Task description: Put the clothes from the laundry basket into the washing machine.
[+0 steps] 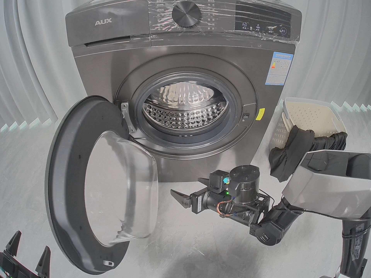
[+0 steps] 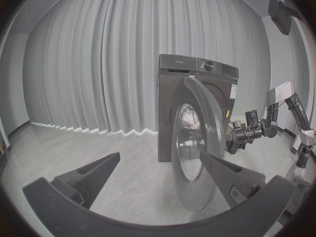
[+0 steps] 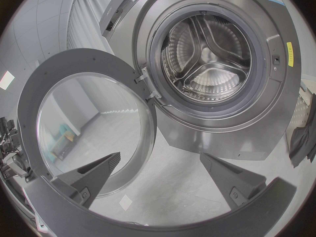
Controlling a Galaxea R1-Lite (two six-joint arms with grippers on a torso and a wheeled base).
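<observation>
Clothes of black, limp fabric lay heaped in the cream perforated plastic laundry basket just right of the grey front-loading washing machine, one fold hanging over the basket's front rim; I judged them light, soft and best pinched at that fold. The round glass-centred door stood open and the steel drum showed no garment. My right claw hung before the machine, my left claw low beside the door, both spread wide, holding nothing.
</observation>
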